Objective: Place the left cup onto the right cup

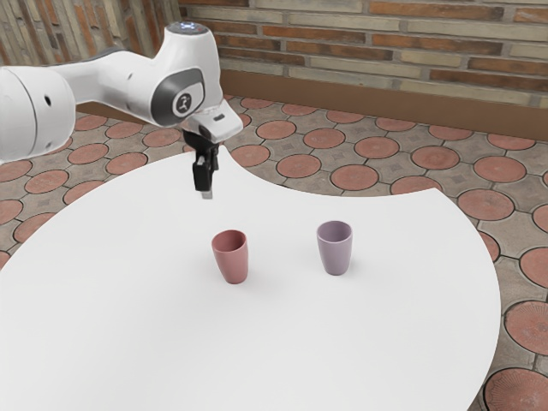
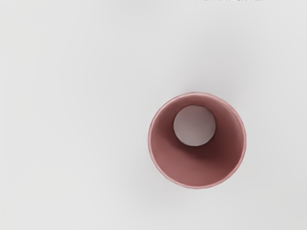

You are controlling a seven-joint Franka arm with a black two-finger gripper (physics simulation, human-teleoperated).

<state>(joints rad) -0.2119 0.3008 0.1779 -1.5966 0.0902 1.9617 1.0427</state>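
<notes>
Two cups stand upright on the round white table [image 1: 128, 342]. The pink cup [image 1: 230, 255] is toward the exterior view's left, and the mauve cup [image 1: 334, 247] is a short way to its right; they do not touch. My gripper [image 1: 205, 193] hangs in the air above the table, behind and slightly left of the pink cup, well clear of its rim, holding nothing. In the wrist view I look straight down into the pink cup [image 2: 196, 140], which sits a little off to one side of my hand and is hollow inside.
The table's curved edge [image 1: 479, 257] runs along the exterior view's right, with a floor of round brick pavers beyond it. A brick wall [image 1: 385, 34] stands at the back. White tabletop surrounds both cups.
</notes>
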